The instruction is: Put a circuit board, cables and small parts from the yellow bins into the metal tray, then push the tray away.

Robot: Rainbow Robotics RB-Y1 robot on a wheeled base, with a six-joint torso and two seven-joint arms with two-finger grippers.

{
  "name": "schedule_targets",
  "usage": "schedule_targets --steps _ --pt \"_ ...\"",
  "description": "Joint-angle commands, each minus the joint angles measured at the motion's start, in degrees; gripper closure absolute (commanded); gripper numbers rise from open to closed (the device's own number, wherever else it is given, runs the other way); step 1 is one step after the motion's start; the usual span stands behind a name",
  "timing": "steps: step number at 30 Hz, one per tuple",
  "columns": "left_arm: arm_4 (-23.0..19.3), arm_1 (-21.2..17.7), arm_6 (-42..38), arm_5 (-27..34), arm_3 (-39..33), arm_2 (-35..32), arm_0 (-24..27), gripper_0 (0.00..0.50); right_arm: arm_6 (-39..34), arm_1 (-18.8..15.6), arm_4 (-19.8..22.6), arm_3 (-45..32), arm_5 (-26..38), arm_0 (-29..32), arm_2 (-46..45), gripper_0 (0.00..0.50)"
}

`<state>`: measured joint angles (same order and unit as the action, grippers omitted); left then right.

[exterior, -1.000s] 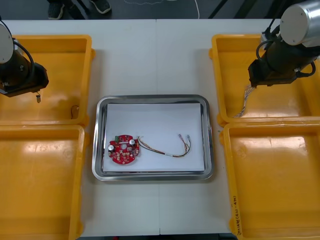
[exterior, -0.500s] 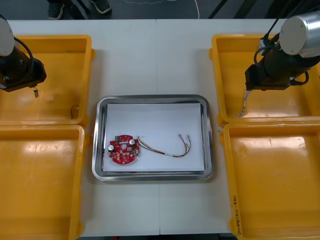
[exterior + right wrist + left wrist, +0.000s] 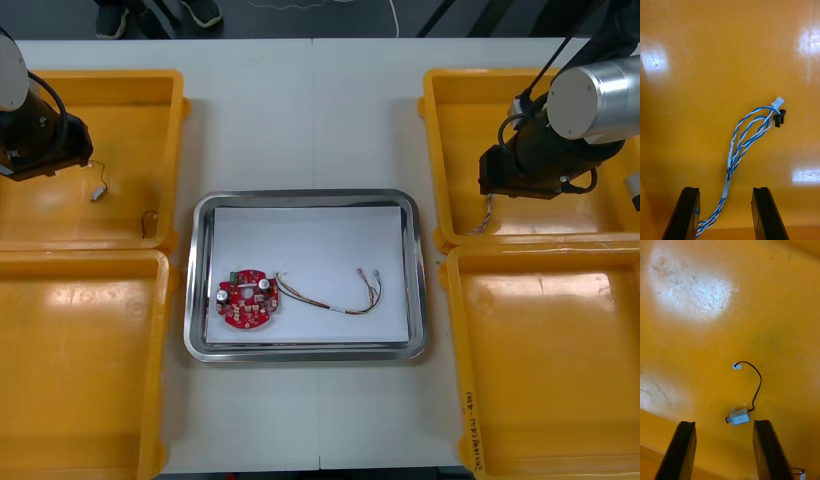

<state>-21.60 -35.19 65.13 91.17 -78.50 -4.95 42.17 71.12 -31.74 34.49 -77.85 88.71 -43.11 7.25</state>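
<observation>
Front view, progress: I count a round red circuit board and a red and yellow cable already lying in the metal tray. By my reckoning another cable and the small parts are not in yet, and the push comes last.
Front view, tray: It sits between my two grippers, nearer the robot's body than either. It is white inside, with the board and cable side by side and just touching.
Front view, left side: My left gripper hangs over the far left yellow bin. A small metal part lies on the bin floor just beside it, on the tray side.
Front view, right side: My right gripper hangs over the far right yellow bin. A twisted blue and white cable trails from under it.
Front view, near bins: I make out nothing in the two near bins.
Right wrist view: The fingers stand wide apart and grip nothing. The blue and white cable runs up between them, close by one finger, and its plugs lie well ahead of the tips.
Left wrist view: The fingers are spread wide and hold nothing. The small metal part lies between the tips and just ahead of them, and its thin black lead curls farther ahead to a white plug.
</observation>
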Motion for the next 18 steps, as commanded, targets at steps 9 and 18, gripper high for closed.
schedule_targets --steps 9,18 --pt "-0.3 1.4 5.4 -0.6 1.1 0.4 2.7 0.0 -4.1 1.2 0.3 -0.6 -1.2 1.5 -1.5 0.1" --pt "-2.7 1.5 11.9 -1.3 3.3 0.6 3.4 0.0 -4.9 1.8 0.7 -0.6 -1.3 2.1 -1.5 0.099"
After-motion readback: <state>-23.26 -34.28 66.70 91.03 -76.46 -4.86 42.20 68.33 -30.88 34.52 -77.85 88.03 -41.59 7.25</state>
